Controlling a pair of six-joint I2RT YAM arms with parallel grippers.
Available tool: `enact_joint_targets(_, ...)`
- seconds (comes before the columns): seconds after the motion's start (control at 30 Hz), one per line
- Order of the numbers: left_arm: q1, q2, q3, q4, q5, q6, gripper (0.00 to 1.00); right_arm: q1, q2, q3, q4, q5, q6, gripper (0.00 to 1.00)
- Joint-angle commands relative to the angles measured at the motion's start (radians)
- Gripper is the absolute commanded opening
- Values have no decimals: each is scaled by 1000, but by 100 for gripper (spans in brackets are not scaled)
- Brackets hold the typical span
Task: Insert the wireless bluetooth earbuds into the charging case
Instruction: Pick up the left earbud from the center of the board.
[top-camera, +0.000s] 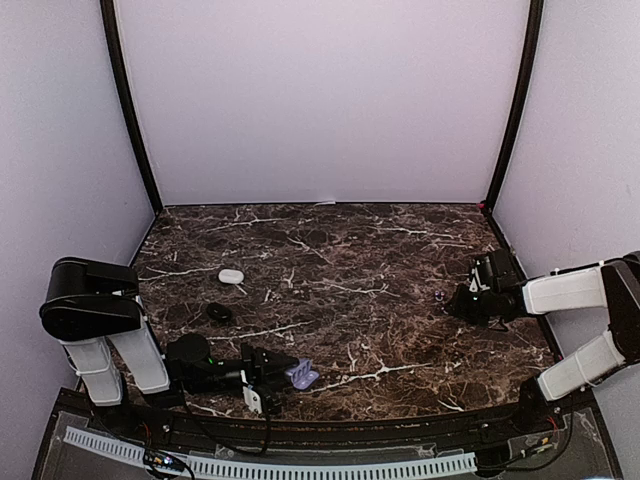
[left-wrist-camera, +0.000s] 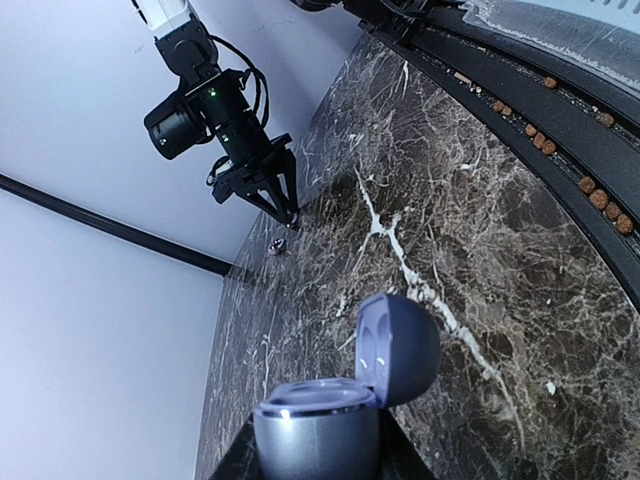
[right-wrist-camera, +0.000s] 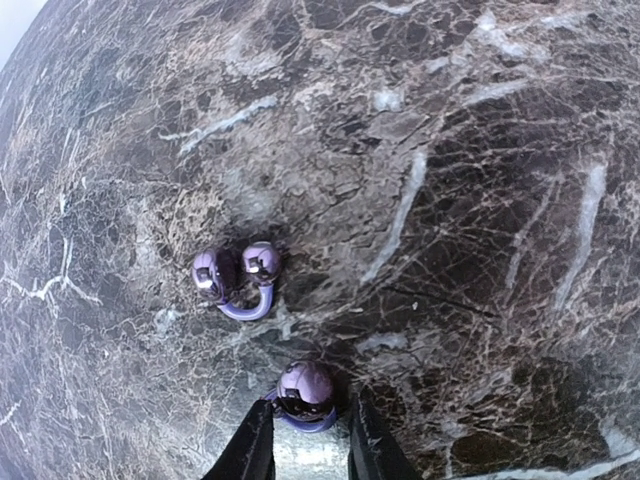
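Note:
My left gripper (top-camera: 268, 378) is shut on the base of a blue-purple charging case (top-camera: 302, 375) at the near left of the table. In the left wrist view the case (left-wrist-camera: 318, 430) fills the bottom, its lid (left-wrist-camera: 398, 348) hinged open and upright; the dark fingers beside it barely show. My right gripper (top-camera: 458, 303) is low over the table at the right. In the right wrist view it (right-wrist-camera: 310, 445) is open, with one purple earbud (right-wrist-camera: 306, 390) lying on the table between its fingertips (right-wrist-camera: 255, 450), close to the left one. A second purple earbud (right-wrist-camera: 238, 278) lies just beyond.
A white closed case (top-camera: 231, 275) and a black case (top-camera: 219, 312) lie on the dark marble table (top-camera: 340, 250) at the left. White walls close in the back and sides. A black rail (left-wrist-camera: 560, 130) runs along the near edge.

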Motion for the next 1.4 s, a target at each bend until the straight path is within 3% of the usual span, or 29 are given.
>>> enact_joint_targets(0.0, -8, 7, 8, 225, -5, 11, 7, -9, 23, 31, -28, -18, -45, 27)
enact_joint_targets(0.5, -13, 15, 11, 225, -19, 21, 7, -27, 80, 61, -25, -5, -75, 22)
enact_joint_targets(0.8, -14, 21, 14, 225, -24, 19, 6, -29, 103, 84, -48, -1, -113, 12)
enact_joint_targets(1.37, -13, 35, 25, 225, -31, 16, 6, -21, -42, 104, -165, -43, -182, 9)
